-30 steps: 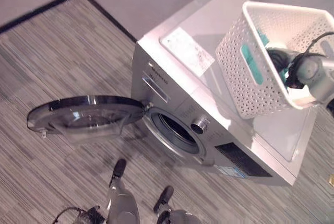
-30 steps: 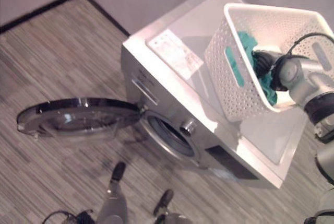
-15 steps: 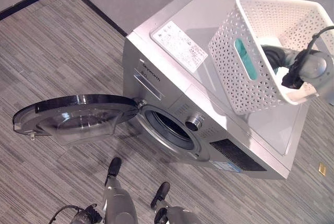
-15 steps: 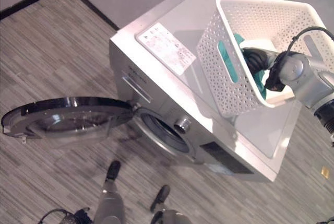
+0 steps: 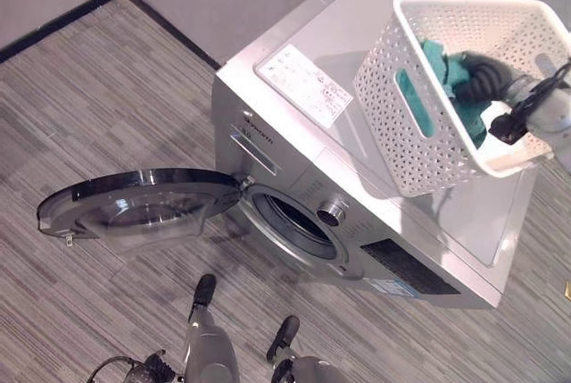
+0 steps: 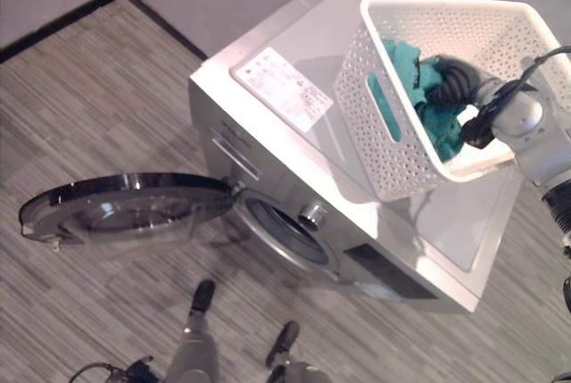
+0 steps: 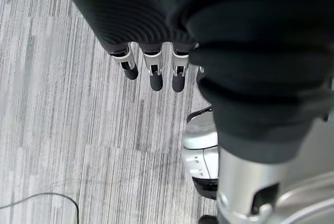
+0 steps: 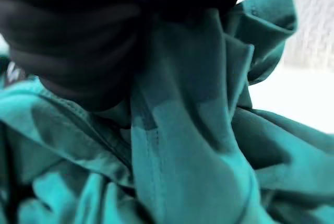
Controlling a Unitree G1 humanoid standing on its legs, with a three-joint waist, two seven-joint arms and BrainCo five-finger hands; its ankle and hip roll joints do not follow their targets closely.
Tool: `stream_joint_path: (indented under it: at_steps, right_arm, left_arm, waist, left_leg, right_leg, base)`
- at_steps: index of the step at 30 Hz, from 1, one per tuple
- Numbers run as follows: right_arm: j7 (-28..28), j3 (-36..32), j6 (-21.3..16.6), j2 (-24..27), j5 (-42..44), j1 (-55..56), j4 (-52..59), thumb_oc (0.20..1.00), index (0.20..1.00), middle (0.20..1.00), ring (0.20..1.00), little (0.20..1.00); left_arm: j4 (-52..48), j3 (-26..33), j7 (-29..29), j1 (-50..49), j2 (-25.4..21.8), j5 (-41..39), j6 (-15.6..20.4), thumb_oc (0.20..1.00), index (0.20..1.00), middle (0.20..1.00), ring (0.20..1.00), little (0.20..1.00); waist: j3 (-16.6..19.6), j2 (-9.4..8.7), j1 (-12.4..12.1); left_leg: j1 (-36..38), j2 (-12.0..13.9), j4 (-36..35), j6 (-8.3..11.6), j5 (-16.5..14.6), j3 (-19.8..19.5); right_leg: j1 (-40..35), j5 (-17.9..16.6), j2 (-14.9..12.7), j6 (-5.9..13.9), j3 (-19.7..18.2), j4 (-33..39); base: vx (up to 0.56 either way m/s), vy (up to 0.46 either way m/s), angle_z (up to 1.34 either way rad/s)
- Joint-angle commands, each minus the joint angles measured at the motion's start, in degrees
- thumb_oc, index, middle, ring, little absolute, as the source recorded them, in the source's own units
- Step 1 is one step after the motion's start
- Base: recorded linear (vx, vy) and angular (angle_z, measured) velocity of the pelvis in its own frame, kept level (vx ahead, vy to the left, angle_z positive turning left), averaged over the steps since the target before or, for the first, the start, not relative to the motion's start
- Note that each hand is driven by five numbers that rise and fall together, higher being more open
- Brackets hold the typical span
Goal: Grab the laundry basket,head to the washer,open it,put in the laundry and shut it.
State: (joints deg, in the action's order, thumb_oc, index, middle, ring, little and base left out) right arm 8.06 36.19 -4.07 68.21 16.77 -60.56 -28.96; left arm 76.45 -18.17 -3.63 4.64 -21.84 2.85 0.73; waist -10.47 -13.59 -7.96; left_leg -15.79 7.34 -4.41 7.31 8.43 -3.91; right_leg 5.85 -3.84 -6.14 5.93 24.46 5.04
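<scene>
Laundry (image 6: 430, 102), a bunched teal cloth, was seen inside the white laundry basket (image 6: 375, 146) set on top of the silver washer (image 6: 294, 120), whose round door (image 6: 125, 209) stood swung open, with the right hand (image 6: 455, 79) buried in the cloth, gripping it, and the left hand (image 7: 151, 70) hung with fingers relaxed above the striped floor (image 7: 62, 130).

The washer (image 5: 428, 222) is showing smooth silver metal with a dull sheen, its door (image 5: 143, 204) glossy and dark-rimmed. The basket (image 5: 419, 133) is looking like perforated white plastic; around the right hand (image 8: 78, 41), teal cloth (image 8: 198, 145) is lying soft, matt, creased.
</scene>
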Motion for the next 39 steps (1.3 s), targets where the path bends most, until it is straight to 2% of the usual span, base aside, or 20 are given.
stream_joint_path:
  at_steps: [1,4,5,10,18,19,21,24,25,26,27,28,30,31,33,34,35,36,38,39]
  right_arm:
    - [-9.1,-7.0,-3.2,1.3,6.3,-4.1,-3.8,0.200,0.200,0.200,0.200,0.200]
    - [-11.8,-8.8,-3.2,0.8,6.9,-6.4,-5.6,0.200,0.200,0.200,0.200,0.200]
    - [-14.5,-10.3,-3.0,-0.2,7.3,-8.7,-7.6,0.200,0.200,0.200,0.200,0.200]
    - [-17.6,-11.7,-1.5,-0.7,5.2,-10.3,-9.3,0.200,0.200,0.200,0.200,0.200]
    - [-25.0,-20.2,0.3,3.5,-0.8,-5.5,-7.9,0.200,0.200,0.200,0.200,0.200]
    - [-26.3,-23.6,0.6,4.2,-2.9,-2.0,-5.5,0.200,0.200,0.200,0.200,0.200]
    - [-29.9,-35.5,1.6,6.9,-7.7,10.4,-2.0,0.200,0.200,0.200,0.200,0.200]
    - [-32.0,-45.9,2.7,7.2,-11.5,22.1,1.3,0.200,0.200,0.200,0.200,0.200]
    - [-32.0,-47.1,2.8,7.1,-11.6,23.3,1.7,0.200,0.200,0.200,0.200,0.200]
    - [-32.8,-51.7,3.0,6.2,-13.3,28.7,3.4,0.200,0.200,0.200,0.200,0.200]
    - [-33.4,-57.1,3.4,5.0,-14.8,34.9,6.1,0.200,0.200,0.200,0.200,0.200]
    - [-33.3,-58.1,3.5,4.8,-14.9,35.9,6.4,0.200,0.200,0.200,0.200,0.200]
    - [-34.1,-65.6,3.9,0.4,-18.0,45.5,12.0,0.200,0.200,0.200,0.200,0.200]
    - [-34.0,-66.4,4.0,0.0,-18.2,46.4,12.6,0.200,0.200,0.200,0.200,0.200]
    - [-33.9,-70.4,4.2,-5.6,-20.7,53.2,18.2,0.200,0.200,0.200,0.200,0.200]
    - [-33.8,-70.9,4.4,-6.0,-20.9,53.7,18.7,0.200,0.200,0.200,0.200,0.200]
    - [-33.1,-72.3,4.6,-10.0,-23.3,57.6,22.7,0.200,0.200,0.200,0.200,0.200]
    - [-33.0,-72.6,4.8,-10.2,-23.4,57.9,22.9,0.200,0.200,0.200,0.200,0.200]
    - [-32.0,-72.4,4.6,-14.7,-25.0,61.5,25.6,0.200,0.200,0.200,0.200,0.200]
    - [-30.8,-71.0,4.4,-19.7,-25.7,64.1,27.8,0.200,0.200,0.200,0.200,0.200]
  left_arm:
    - [3.6,1.1,-0.4,2.4,0.5,0.7,1.0,1.000,1.000,1.000,1.000,1.000]
    - [3.9,1.0,-0.7,2.3,0.5,0.7,0.9,1.000,1.000,1.000,1.000,1.000]
    - [4.4,0.8,-1.2,2.4,0.6,0.6,0.6,1.000,1.000,1.000,1.000,1.000]
    - [4.8,1.5,-2.0,2.0,1.1,0.1,0.1,1.000,1.000,1.000,1.000,1.000]
    - [4.5,2.6,-3.0,1.3,2.4,0.1,-0.9,1.000,1.000,1.000,1.000,1.000]
    - [4.3,2.7,-3.2,1.1,2.6,0.3,-1.0,1.000,1.000,1.000,1.000,1.000]
    - [3.6,3.5,-3.4,0.3,3.8,0.8,-0.9,1.000,1.000,1.000,1.000,1.000]
    - [2.9,4.2,-3.2,-0.5,4.6,1.2,-0.8,1.000,1.000,1.000,1.000,1.000]
    - [2.9,4.0,-3.2,-0.5,4.4,1.2,-0.8,1.000,1.000,1.000,1.000,1.000]
    - [2.5,5.3,-3.0,-1.1,5.1,1.3,-0.6,1.000,1.000,1.000,1.000,1.000]
    - [2.3,5.2,-3.0,-1.3,4.9,1.4,-0.6,1.000,1.000,1.000,1.000,1.000]
    - [2.3,5.0,-3.0,-1.3,4.7,1.4,-0.6,1.000,1.000,1.000,1.000,1.000]
    - [1.8,6.2,-2.9,-1.9,5.2,1.7,-0.6,1.000,1.000,1.000,1.000,1.000]
    - [1.8,6.0,-2.9,-1.9,5.1,1.8,-0.6,1.000,1.000,1.000,1.000,1.000]
    - [1.7,7.2,-2.7,-1.9,5.4,2.0,-0.6,1.000,1.000,1.000,1.000,1.000]
    - [1.7,7.1,-2.7,-1.9,5.3,2.0,-0.7,1.000,1.000,1.000,1.000,1.000]
    - [1.3,8.3,-2.7,-2.2,5.1,2.3,-0.6,1.000,1.000,1.000,1.000,1.000]
    - [1.3,8.2,-2.7,-2.2,5.1,2.4,-0.6,1.000,1.000,1.000,1.000,1.000]
    - [1.0,9.1,-2.6,-2.1,5.2,2.8,-0.5,1.000,1.000,1.000,1.000,1.000]
    - [0.5,9.3,-2.5,-2.2,5.3,3.0,-0.3,1.000,1.000,1.000,1.000,1.000]
  waist:
    - [2.4,-2.02,1.1]
    - [3.2,-1.93,1.2]
    - [4.2,-1.82,1.3]
    - [6.0,-1.36,1.4]
    - [9.1,0.88,2.5]
    - [9.4,1.19,2.7]
    - [10.3,2.81,3.8]
    - [10.9,3.97,4.8]
    - [10.9,3.74,4.6]
    - [11.1,4.66,5.6]
    - [11.3,4.58,5.5]
    - [11.2,4.42,5.3]
    - [11.4,5.37,6.2]
    - [11.4,5.23,6.0]
    - [11.4,6.21,6.7]
    - [11.4,6.10,6.5]
    - [11.2,6.71,7.0]
    - [11.2,6.63,6.9]
    - [11.0,7.36,7.4]
    - [10.7,7.87,7.7]
  left_leg:
    - [5.0,-0.5,-0.6,-2.79,-6.6,2.5]
    - [5.8,-0.6,-0.6,-2.93,-7.1,2.5]
    - [6.7,-0.7,-0.6,-3.08,-7.5,2.7]
    - [8.4,-0.8,-0.6,-3.30,-8.3,3.0]
    - [11.0,-1.5,-0.6,-3.84,-9.5,3.0]
    - [11.1,-1.6,-0.6,-3.91,-9.6,3.1]
    - [12.0,-2.1,-0.6,-4.29,-10.2,3.1]
    - [12.5,-2.4,-0.6,-4.64,-10.6,3.4]
    - [12.4,-2.6,-0.6,-4.73,-10.3,3.3]
    - [12.5,-2.9,-0.6,-4.94,-10.5,3.5]
    - [12.7,-2.9,-0.6,-5.04,-10.6,3.6]
    - [12.7,-2.9,-0.6,-5.04,-10.6,3.6]
    - [13.3,-3.1,-0.6,-5.34,-10.9,4.2]
    - [13.4,-3.1,-0.6,-5.36,-11.0,4.2]
    - [14.0,-3.4,-0.6,-5.64,-11.3,5.1]
    - [14.1,-3.3,-0.6,-5.65,-11.3,5.2]
    - [14.5,-3.5,-0.6,-5.86,-11.4,5.7]
    - [14.5,-3.5,-0.6,-5.86,-11.4,5.7]
    - [14.7,-3.6,-0.6,-6.00,-11.5,6.0]
    - [15.0,-3.7,-0.6,-6.15,-11.5,6.4]
  right_leg:
    - [-2.4,1.4,-3.1,3.11,0.5,-0.1]
    - [-3.1,1.6,-3.1,3.09,0.3,0.0]
    - [-3.7,1.7,-3.1,3.11,-0.1,-0.1]
    - [-5.1,2.0,-3.1,3.09,-0.5,0.0]
    - [-7.2,2.5,-3.3,3.11,-0.8,-0.3]
    - [-7.4,2.5,-3.4,3.14,-0.9,-0.3]
    - [-7.9,2.6,-3.6,3.29,-1.0,-0.3]
    - [-8.1,2.5,-3.9,3.45,-1.6,-0.3]
    - [-8.0,2.3,-4.0,3.45,-1.5,-0.2]
    - [-8.0,2.2,-4.2,3.54,-1.8,-0.2]
    - [-8.0,2.1,-4.3,3.60,-1.9,-0.2]
    - [-8.1,2.1,-4.3,3.60,-1.9,-0.2]
    - [-8.1,1.9,-4.7,3.81,-2.4,-0.2]
    - [-8.2,1.9,-4.7,3.83,-2.4,-0.2]
    - [-8.1,1.7,-4.9,3.91,-3.3,-0.3]
    - [-8.1,1.7,-4.9,3.92,-3.4,-0.3]
    - [-8.0,1.6,-5.1,3.93,-4.0,-0.5]
    - [-8.0,1.7,-5.1,3.93,-4.0,-0.6]
    - [-8.0,1.7,-5.3,3.89,-4.4,-0.7]
    - [-8.1,1.6,-5.4,3.95,-4.7,-0.8]
  base:
    - [0.00,0.000,0.00]
    - [0.04,0.013,0.02]
    - [0.05,0.015,0.01]
    - [0.03,0.013,-0.01]
    - [0.02,0.016,0.02]
    - [0.03,0.047,-0.02]
    - [0.02,0.065,-0.02]
    - [0.00,0.047,-0.01]
    - [-0.01,0.043,-0.08]
    - [-0.02,0.039,-0.05]
    - [-0.01,0.034,0.02]
    - [0.00,0.000,0.00]
    - [-0.01,0.030,-0.19]
    - [-0.01,0.049,-0.29]
    - [-0.01,0.039,-0.23]
    - [-0.01,0.028,-0.34]
    - [-0.01,0.018,-0.27]
    - [-0.01,0.021,-0.22]
    - [-0.01,0.010,-0.15]
    - [-0.02,0.009,-0.16]
